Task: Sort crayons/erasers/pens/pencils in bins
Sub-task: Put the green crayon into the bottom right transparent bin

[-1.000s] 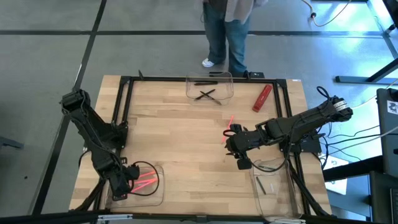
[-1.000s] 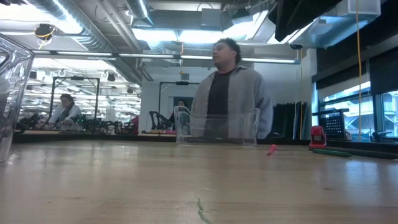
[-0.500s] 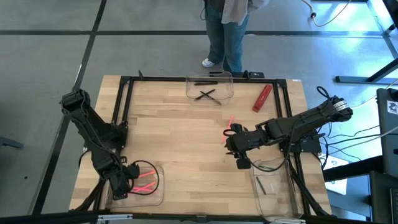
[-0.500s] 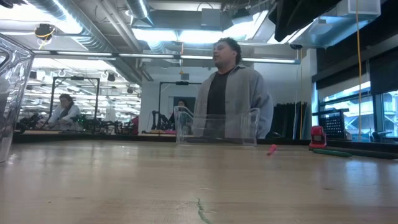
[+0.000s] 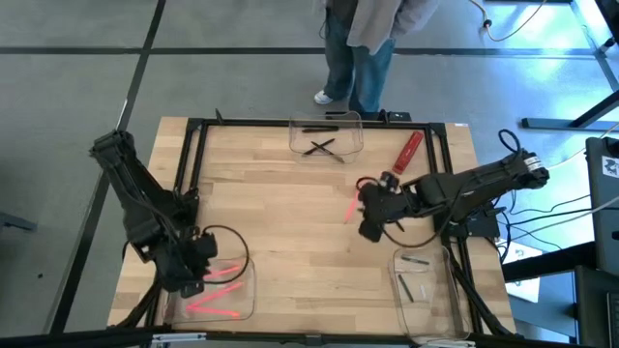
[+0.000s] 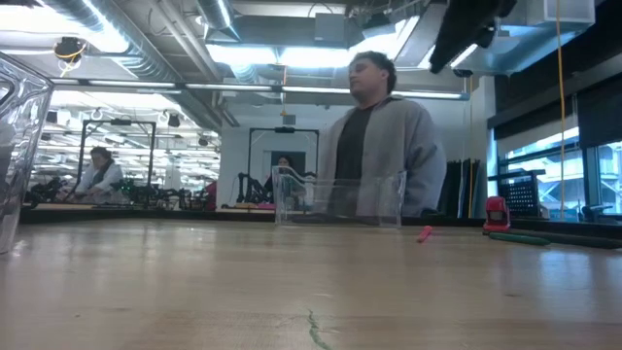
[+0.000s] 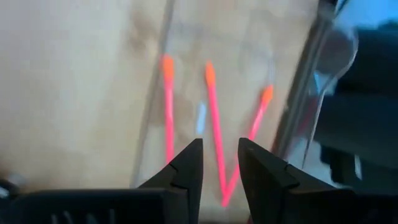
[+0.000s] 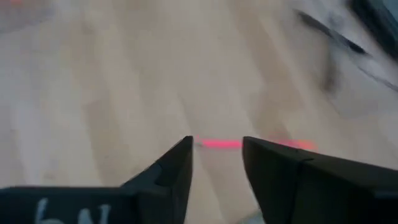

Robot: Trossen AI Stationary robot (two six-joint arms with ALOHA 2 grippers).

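On the wooden table (image 5: 290,232) stand three clear bins; the near-left bin (image 5: 242,309) holds three pink sticks (image 7: 214,124), the far bin (image 5: 326,125) three black ones (image 5: 322,147), the near-right bin (image 5: 426,290) two dark short ones (image 5: 408,288); one pink stick (image 5: 350,212) lies loose mid-table; left gripper (image 7: 219,163) hangs parted and empty over its bin; right gripper (image 8: 216,155), parted and empty, hovers above the loose stick.
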